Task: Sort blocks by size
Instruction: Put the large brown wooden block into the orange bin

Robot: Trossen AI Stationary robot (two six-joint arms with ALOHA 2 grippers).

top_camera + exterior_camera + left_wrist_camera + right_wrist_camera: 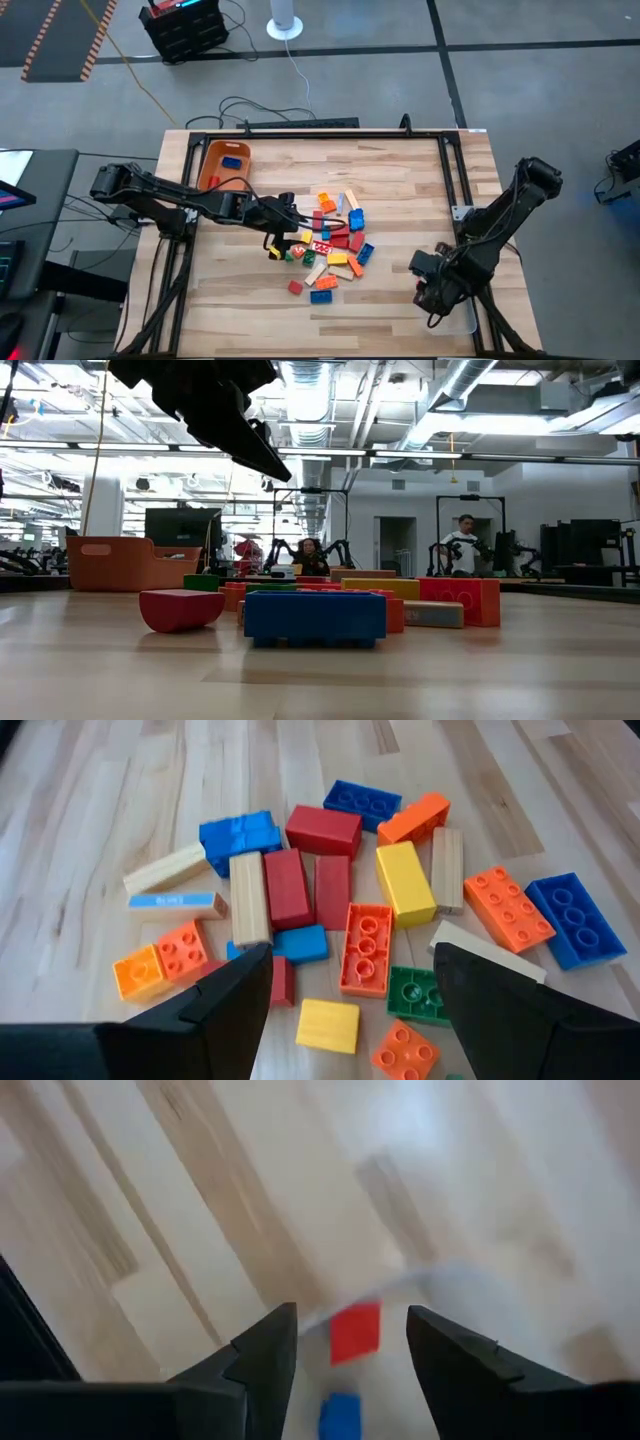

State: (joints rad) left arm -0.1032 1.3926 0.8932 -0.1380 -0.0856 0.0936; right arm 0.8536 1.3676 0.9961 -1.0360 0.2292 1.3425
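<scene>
Nearest, a blue plastic brick [314, 617] fronts the mixed blocks [330, 245] heaped mid-bench [400, 180]. Left end effector [283, 228] hovers wide at the pile's left edge. Right end effector [345, 1345] gapes, holding nothing, above a small red block [355, 1331] near right.

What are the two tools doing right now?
Left tool: open, empty, over the blocks.
Right tool: open, empty, above a red block.

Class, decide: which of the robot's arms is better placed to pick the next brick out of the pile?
Probably the left. Its left gripper hangs open over the pile of coloured plastic bricks, while the right gripper is off at the clear plastic tray.
</scene>
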